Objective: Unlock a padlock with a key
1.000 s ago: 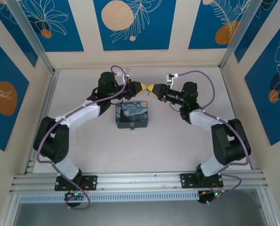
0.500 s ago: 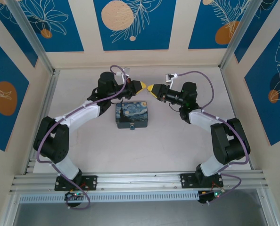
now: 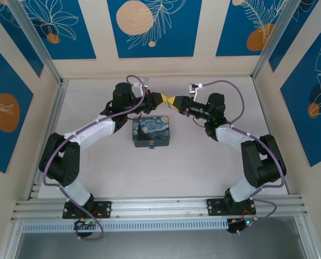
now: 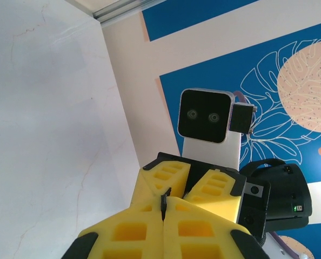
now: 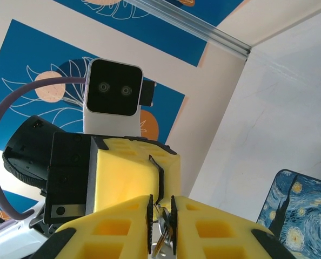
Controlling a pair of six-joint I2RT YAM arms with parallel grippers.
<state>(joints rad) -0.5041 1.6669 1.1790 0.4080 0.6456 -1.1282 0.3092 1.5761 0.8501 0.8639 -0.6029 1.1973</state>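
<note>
Up close, right jaws close around the small silvery key point(image 5: 161, 229); left jaws clamp it too.

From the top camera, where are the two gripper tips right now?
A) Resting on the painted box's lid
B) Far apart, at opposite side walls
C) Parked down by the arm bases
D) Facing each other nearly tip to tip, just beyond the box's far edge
D: the left gripper and the right gripper point at each other nose to nose, just past the far edge of the painted box.
</note>
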